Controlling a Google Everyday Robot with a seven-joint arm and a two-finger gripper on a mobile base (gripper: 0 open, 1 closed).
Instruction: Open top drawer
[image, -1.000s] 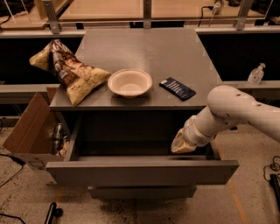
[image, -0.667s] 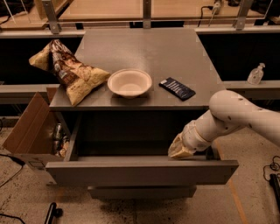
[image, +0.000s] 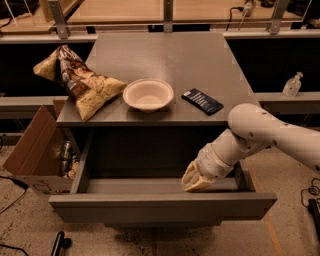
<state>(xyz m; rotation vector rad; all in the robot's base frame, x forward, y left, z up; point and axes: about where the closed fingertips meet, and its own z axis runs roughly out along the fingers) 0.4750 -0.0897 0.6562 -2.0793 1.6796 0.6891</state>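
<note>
The top drawer (image: 160, 206) stands pulled out toward the near side, beneath the cabinet top (image: 165, 55). The gripper (image: 197, 179) sits inside the drawer at its right end, just behind the front panel. How far it is open, and whether it holds anything, cannot be told. On the cabinet top lie a chip bag (image: 75, 82), a bowl (image: 148, 94) and a dark packet (image: 202, 101).

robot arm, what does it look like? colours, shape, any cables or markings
The arm is a smooth off-white shell: thick rounded tubes with a bulbous joint, narrowing to a ridged, segmented wrist. The gripper, inside the open top drawer near its right front, looks cream-yellow. No cables or markings show on the arm or the gripper.
</note>
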